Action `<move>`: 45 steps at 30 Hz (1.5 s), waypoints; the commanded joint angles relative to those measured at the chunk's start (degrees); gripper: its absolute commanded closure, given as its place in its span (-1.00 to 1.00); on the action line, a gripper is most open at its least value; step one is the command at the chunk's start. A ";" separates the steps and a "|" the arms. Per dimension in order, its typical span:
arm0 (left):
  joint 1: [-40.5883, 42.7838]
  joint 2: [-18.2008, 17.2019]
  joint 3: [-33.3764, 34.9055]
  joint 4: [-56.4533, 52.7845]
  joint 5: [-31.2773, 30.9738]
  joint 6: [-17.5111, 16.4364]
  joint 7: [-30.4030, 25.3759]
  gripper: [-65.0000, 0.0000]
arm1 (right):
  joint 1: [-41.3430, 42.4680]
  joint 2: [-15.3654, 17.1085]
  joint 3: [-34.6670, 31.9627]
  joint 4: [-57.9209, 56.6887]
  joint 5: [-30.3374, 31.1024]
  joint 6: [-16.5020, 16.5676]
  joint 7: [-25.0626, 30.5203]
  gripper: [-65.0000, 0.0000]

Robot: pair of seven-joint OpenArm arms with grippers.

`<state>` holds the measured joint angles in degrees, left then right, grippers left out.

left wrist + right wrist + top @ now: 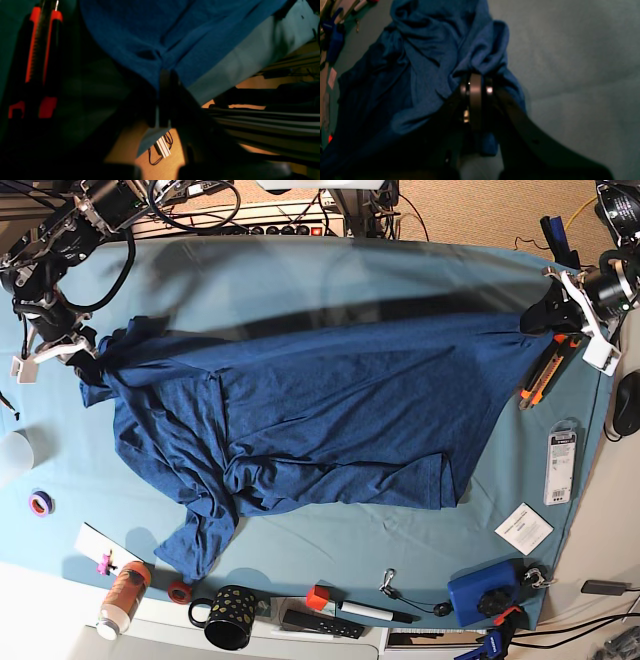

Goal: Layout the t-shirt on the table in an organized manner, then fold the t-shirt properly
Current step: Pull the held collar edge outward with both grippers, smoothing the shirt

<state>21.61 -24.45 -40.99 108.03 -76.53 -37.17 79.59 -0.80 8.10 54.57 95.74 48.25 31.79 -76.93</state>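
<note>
The t-shirt (320, 415) stretches across the teal surface (300, 280) between the two arms, its lower part rumpled. The left pincer (538, 312) is clenched on one edge (beside an orange utility knife (545, 370)), and the right pincer (88, 350) is clenched on the bunched fabric at the opposite end.

base cam looks straight down over the whole table (330, 260); both wrist cams sit close, sharing the t-shirt (320, 410).

Left wrist view dark, blurred; t-shirt (175, 32) cropped at top, seemingly
</note>
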 commanded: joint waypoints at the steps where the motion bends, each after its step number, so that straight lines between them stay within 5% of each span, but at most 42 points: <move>1: 0.17 -1.14 -0.44 0.85 -1.07 -0.22 -0.59 1.00 | 0.17 1.14 0.17 1.01 1.42 0.33 0.98 1.00; 16: 2.80 -1.09 -0.44 0.83 -1.03 -0.22 -0.26 1.00 | -9.57 1.42 0.28 1.01 7.02 0.35 -1.77 1.00; 22: 4.07 0.35 -1.95 0.85 -1.11 -0.39 -0.31 1.00 | -12.48 1.42 0.52 1.03 14.58 0.35 -3.07 1.00; 32: 7.37 1.44 -9.20 0.83 -3.82 -0.44 0.41 1.00 | -16.59 1.46 11.56 1.03 28.89 1.70 -3.07 1.00; 45: 8.59 3.65 -9.55 0.83 -4.07 -0.42 0.41 1.00 | -23.43 1.38 14.82 1.03 33.88 2.32 -3.07 1.00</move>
<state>29.85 -19.84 -49.93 108.05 -79.57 -37.41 80.60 -23.88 8.38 68.77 95.74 80.20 34.11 -81.60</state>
